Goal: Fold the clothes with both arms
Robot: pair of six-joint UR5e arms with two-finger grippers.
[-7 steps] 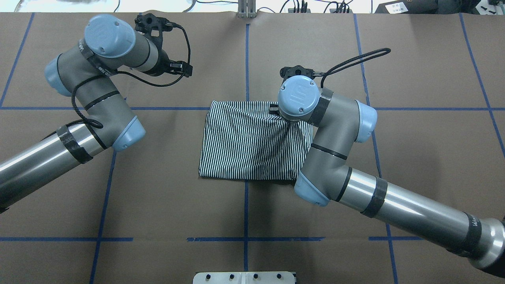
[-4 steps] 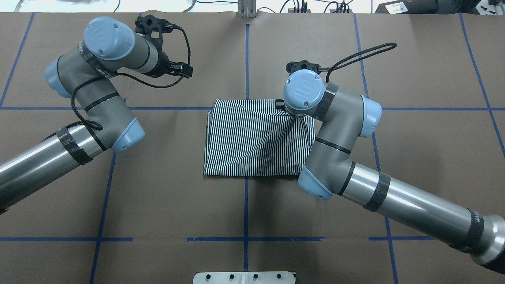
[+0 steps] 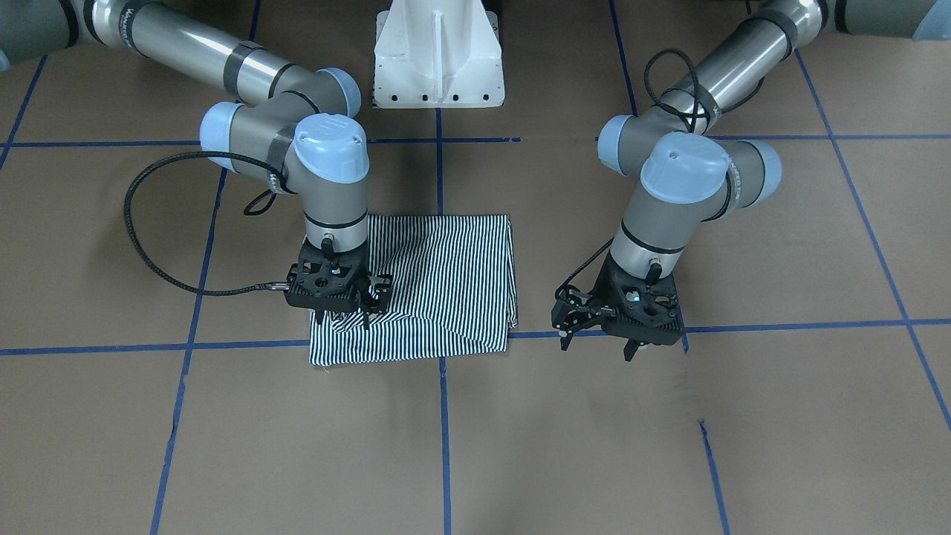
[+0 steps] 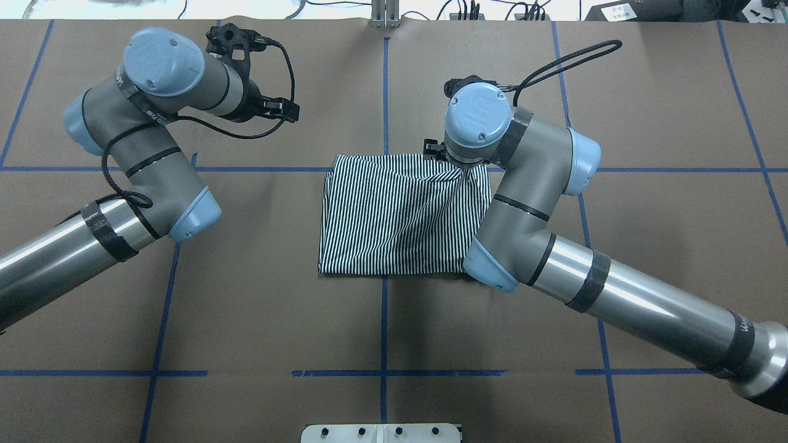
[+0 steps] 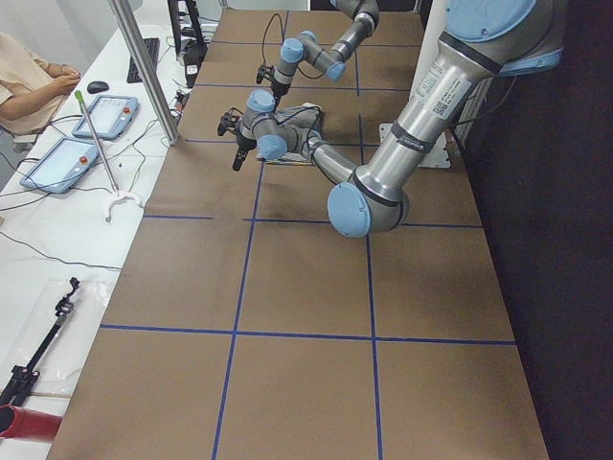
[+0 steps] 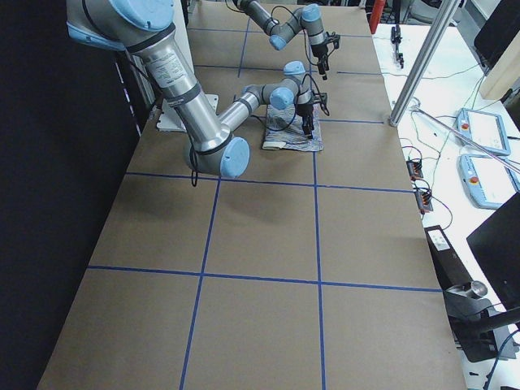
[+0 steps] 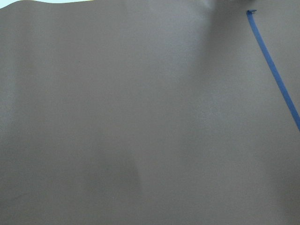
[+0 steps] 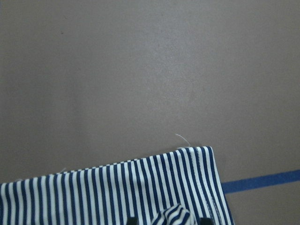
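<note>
Shifted to its right, the right gripper point(image 3: 343, 321) has let go of the shirt point(image 3: 446, 282), jaws opening and empty; left gripper point(image 3: 598, 343) hangs open, empty, well apart; folding looks nearly done.

Front-facing view: high, across the surface point(image 3: 669, 446) from the robot, facing it, steeply down; white pedestal point(image 3: 438, 52) at top centre.
Overhead view: behind the robot, forward and down; shares the striped shirt point(image 4: 400, 215) and blue tape grid point(image 4: 385, 92) with the front view, seen from the opposite side.
Left-end view: distant, along the surface; left arm point(image 5: 421, 105) large at upper right, shirt tiny at upper middle.
Right-end view: distant, opposite end; right arm point(image 6: 175, 81) large at upper left.
Left wrist view: very close, bare surface, tape at upper right.
Right wrist view: very close, shirt edge along the bottom.
</note>
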